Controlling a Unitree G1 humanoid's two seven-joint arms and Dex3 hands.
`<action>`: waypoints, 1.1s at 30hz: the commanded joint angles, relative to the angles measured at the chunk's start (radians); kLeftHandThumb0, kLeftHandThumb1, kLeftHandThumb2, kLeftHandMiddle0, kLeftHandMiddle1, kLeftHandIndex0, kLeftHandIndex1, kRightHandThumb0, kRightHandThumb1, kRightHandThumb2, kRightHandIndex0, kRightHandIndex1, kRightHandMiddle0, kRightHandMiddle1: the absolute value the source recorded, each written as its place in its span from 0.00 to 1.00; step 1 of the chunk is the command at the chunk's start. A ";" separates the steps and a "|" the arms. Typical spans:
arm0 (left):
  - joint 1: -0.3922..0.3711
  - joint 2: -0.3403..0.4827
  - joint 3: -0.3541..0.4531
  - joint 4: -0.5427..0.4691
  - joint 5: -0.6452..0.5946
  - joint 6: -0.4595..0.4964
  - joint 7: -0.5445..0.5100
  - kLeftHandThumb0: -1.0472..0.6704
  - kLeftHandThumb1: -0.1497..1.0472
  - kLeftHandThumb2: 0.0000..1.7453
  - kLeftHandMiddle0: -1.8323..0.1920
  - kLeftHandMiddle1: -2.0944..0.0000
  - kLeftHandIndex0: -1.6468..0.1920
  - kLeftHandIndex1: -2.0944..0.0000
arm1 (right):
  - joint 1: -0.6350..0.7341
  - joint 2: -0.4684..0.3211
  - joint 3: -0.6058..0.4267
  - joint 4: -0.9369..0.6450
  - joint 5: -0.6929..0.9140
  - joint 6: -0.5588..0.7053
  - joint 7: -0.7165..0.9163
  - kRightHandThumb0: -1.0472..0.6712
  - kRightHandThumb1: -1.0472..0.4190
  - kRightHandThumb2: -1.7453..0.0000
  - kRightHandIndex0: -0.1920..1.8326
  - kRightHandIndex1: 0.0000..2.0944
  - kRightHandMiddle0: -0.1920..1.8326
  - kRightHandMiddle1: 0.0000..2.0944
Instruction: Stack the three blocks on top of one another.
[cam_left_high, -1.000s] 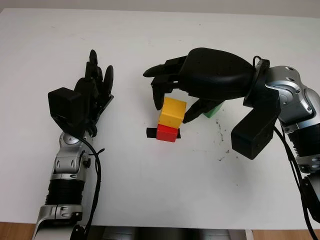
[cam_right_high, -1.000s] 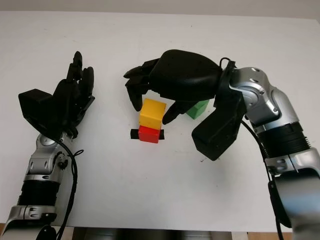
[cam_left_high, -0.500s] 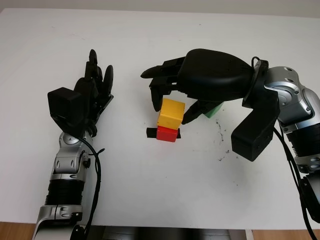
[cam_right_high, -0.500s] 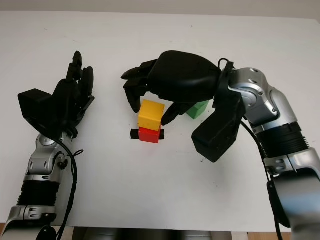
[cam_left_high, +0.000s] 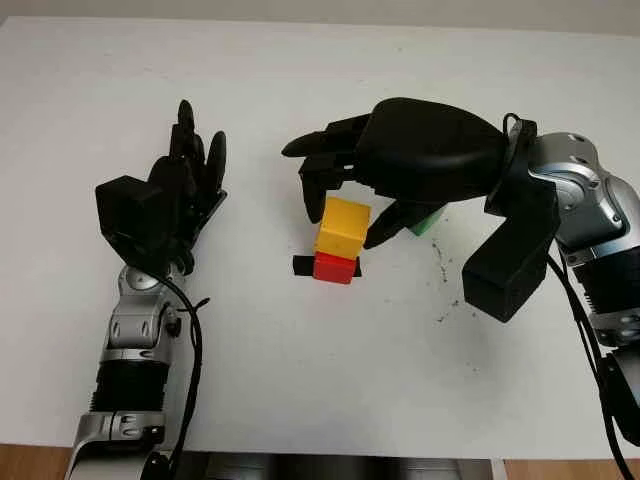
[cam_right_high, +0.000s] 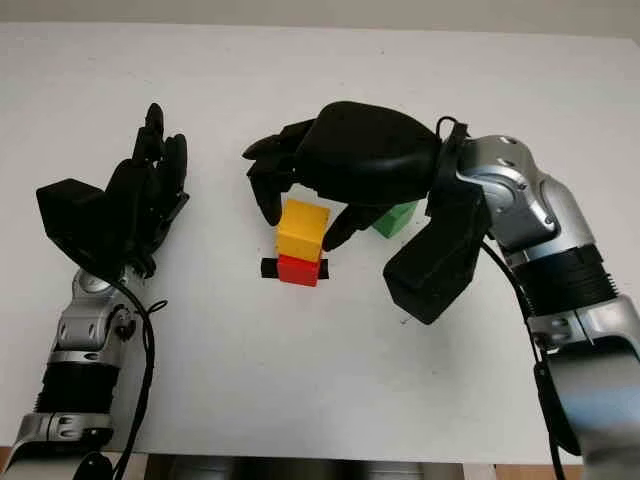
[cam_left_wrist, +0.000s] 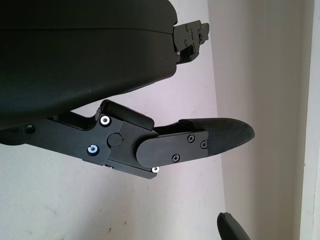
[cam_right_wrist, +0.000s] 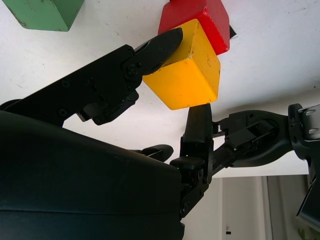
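A yellow block (cam_left_high: 342, 225) sits on top of a red block (cam_left_high: 334, 267) at the table's middle, slightly tilted. My right hand (cam_left_high: 343, 228) arches over it from the right. In the right wrist view its fingertips (cam_right_wrist: 167, 41) press against opposite sides of the yellow block (cam_right_wrist: 187, 75), so the hand is shut on it. The red block (cam_right_wrist: 200, 20) lies just beneath. A green block (cam_right_high: 397, 217) stands on the table behind the stack, partly hidden under the right palm. My left hand (cam_left_high: 190, 170) is open, held above the table to the left of the stack.
A strip of black tape (cam_left_high: 300, 265) marks the spot under the red block. The white table (cam_left_high: 300, 380) has a few dark specks right of the stack (cam_left_high: 440, 270). The right forearm (cam_left_high: 590, 230) comes in along the right edge.
The right hand has shifted very slightly left with the yellow block, which now sits a little more squarely over the red one. The left arm has not moved.
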 joint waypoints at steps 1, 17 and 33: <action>0.014 0.000 0.001 -0.010 0.000 -0.013 -0.001 0.19 1.00 0.32 1.00 1.00 1.00 1.00 | 0.002 -0.007 0.007 -0.020 0.020 0.004 0.017 0.40 0.08 0.98 0.27 0.02 0.32 0.70; 0.020 0.000 0.007 -0.019 -0.009 0.005 -0.004 0.19 1.00 0.31 1.00 0.99 1.00 1.00 | 0.009 -0.019 0.010 -0.056 0.020 0.044 0.102 0.32 0.09 0.97 0.22 0.01 0.22 0.46; 0.022 -0.004 0.008 -0.017 -0.014 0.000 0.003 0.19 1.00 0.31 1.00 1.00 1.00 1.00 | -0.004 -0.073 0.002 -0.173 -0.011 0.180 0.222 0.14 0.13 0.97 0.00 0.00 0.00 0.05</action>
